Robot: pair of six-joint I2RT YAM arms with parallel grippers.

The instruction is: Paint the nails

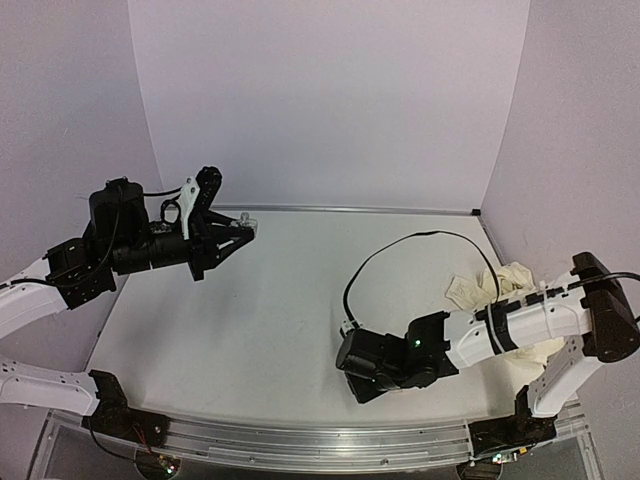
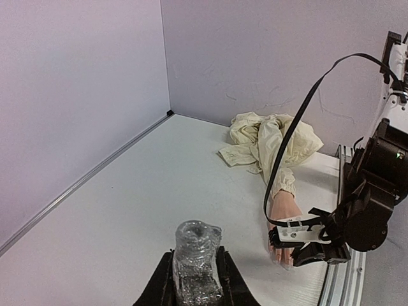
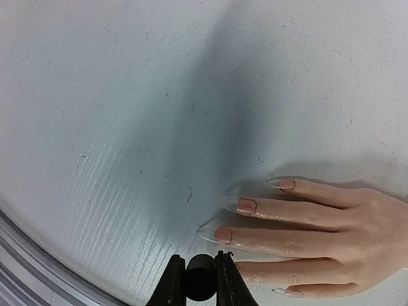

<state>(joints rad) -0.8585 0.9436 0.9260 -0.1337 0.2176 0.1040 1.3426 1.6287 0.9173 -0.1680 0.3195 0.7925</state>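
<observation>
Your left gripper [image 2: 196,284] is clamped on a clear glittery bottle [image 2: 197,245]. Your right gripper [image 3: 200,277] is pinching a black cap [image 3: 200,290]. The nails [image 3: 245,205] of the mannequin hand [image 3: 331,236] are just beside it at 1 o'clock, flat on the table [image 3: 127,95].

Our left gripper [image 2: 196,284] clamps a clear bottle [image 2: 197,252] that has silver glitter inside. Across the counter [image 2: 127,204], a cream sleeve [image 2: 268,143] is heaped by the right edge. From it the mannequin hand [image 2: 282,213] reaches left along the near edge. The right gripper [image 2: 284,242] hangs just over its fingertips, and a black cable [image 2: 290,137] arches above.
</observation>
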